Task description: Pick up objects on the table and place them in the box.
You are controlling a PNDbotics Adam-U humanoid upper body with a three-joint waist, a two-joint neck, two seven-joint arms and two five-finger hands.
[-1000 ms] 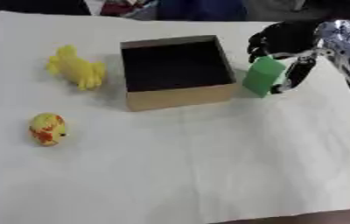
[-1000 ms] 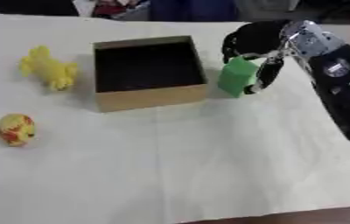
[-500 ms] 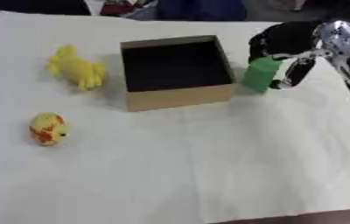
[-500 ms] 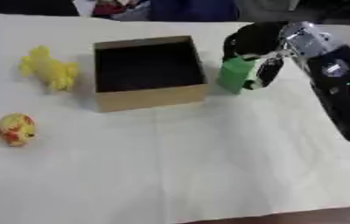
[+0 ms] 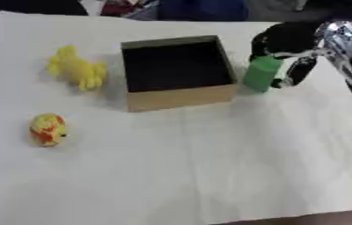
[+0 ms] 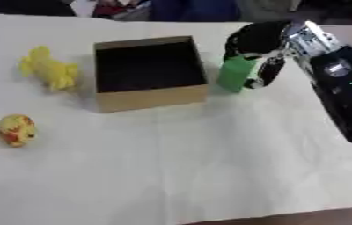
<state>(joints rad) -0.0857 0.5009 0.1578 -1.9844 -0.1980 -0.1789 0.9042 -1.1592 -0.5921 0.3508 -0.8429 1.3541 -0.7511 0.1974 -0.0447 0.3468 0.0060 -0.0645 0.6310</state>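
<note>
In the upper right of the frame, the right hand [image 6: 260, 44] had its fingers curled around the green block [image 6: 235, 74], just beside the box [image 6: 150, 97]. Judging by this, the next move was lifting it over the rim.

right hand [image 6: 265, 47]: I am drawing it slightly nearer the box [image 6: 150, 97], fingers curled round the green block [image 6: 235, 74].
green block: it is edging closer to the box's right wall, just beside it.
</note>
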